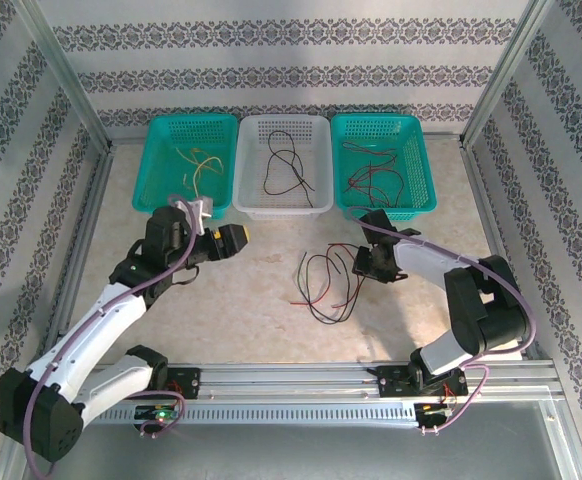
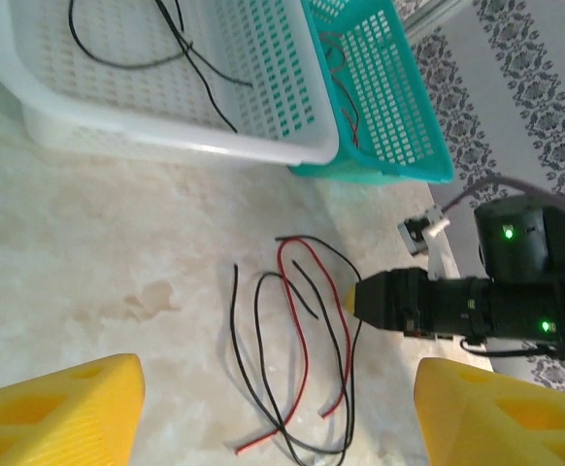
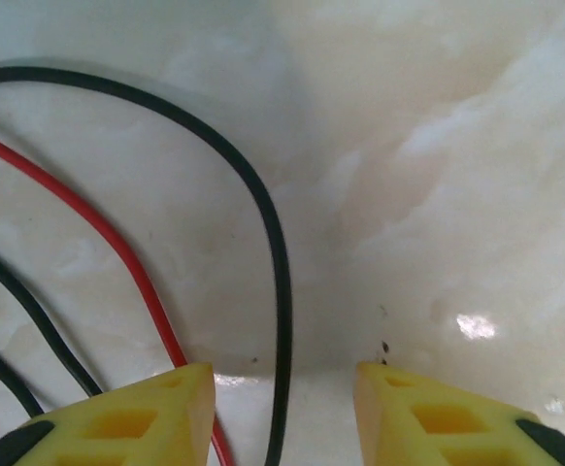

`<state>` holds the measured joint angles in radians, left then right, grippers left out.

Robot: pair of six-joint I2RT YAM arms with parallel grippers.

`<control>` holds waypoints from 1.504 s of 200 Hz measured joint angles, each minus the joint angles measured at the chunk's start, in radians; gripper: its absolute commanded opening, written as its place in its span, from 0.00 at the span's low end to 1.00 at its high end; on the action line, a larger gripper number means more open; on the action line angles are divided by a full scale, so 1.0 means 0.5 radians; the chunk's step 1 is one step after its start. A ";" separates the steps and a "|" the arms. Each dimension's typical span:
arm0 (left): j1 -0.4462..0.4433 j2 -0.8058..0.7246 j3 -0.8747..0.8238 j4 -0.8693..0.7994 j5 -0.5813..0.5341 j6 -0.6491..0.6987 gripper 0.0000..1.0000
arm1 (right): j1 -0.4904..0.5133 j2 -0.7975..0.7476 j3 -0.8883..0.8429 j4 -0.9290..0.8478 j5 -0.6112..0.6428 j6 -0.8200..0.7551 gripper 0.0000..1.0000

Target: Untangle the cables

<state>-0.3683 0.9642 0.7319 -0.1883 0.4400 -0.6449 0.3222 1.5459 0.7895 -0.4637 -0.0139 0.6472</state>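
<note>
several red and black cables point(image 1: 326, 285) lie tangled on the counter point(image 1: 241, 310) just in front of the white basket point(image 1: 281, 212), the right hand point(image 3: 284, 383) low at their right edge, fingers parted around one black strand point(image 3: 263, 214) without pinching it, the left hand point(image 1: 241, 238) released by that basket's front left corner

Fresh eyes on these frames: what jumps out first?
A red-and-black cable tangle lies mid-table. The right tool sits low at its right edge, with a black cable between its open fingers. Along the far edge stand three baskets, teal, white, teal, each holding loose wires. The left tool hovers open near the white one.
</note>
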 measured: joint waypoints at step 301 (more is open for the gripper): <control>-0.634 0.404 0.233 1.130 0.432 0.044 0.84 | 0.740 -1.083 0.869 0.214 -0.044 -0.035 0.00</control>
<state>-0.6853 1.1664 0.8482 0.3767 0.6559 -0.6228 0.6922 1.0046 1.2240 -0.3569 -0.0360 0.6296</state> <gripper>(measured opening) 0.834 0.048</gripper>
